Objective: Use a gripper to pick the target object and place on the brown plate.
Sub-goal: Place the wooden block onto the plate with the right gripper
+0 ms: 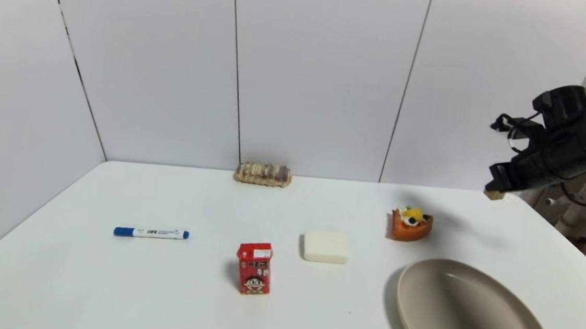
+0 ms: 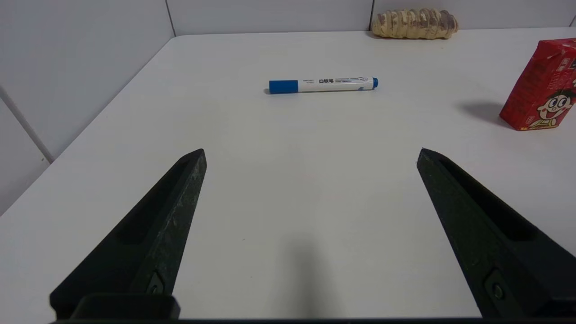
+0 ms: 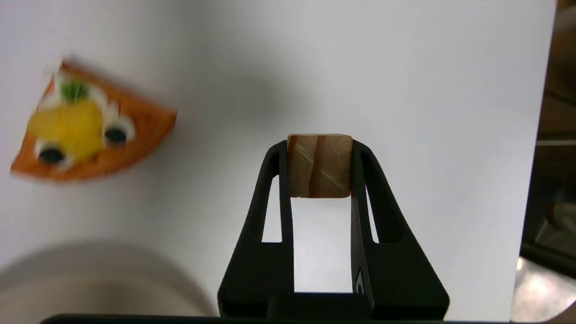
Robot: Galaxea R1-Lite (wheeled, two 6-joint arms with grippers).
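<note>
My right gripper [image 1: 495, 191] is shut on the tiny tan cube [image 1: 493, 194] and holds it high above the table's far right part. In the right wrist view the cube [image 3: 320, 165] sits clamped between the two black fingertips of the gripper [image 3: 320, 153]. The beige-tan plate [image 1: 469, 314] lies at the front right of the table, nearer than the gripper; its rim shows in the right wrist view [image 3: 90, 279]. My left gripper [image 2: 310, 155] is open and empty, over the table's left front.
An orange cake slice [image 1: 411, 224] lies left of the right gripper, behind the plate. A white block [image 1: 326, 246], a red carton [image 1: 254, 268], a blue-capped marker [image 1: 151, 233] and a bread roll [image 1: 263, 174] lie on the white table. The table's right edge is close to the right arm.
</note>
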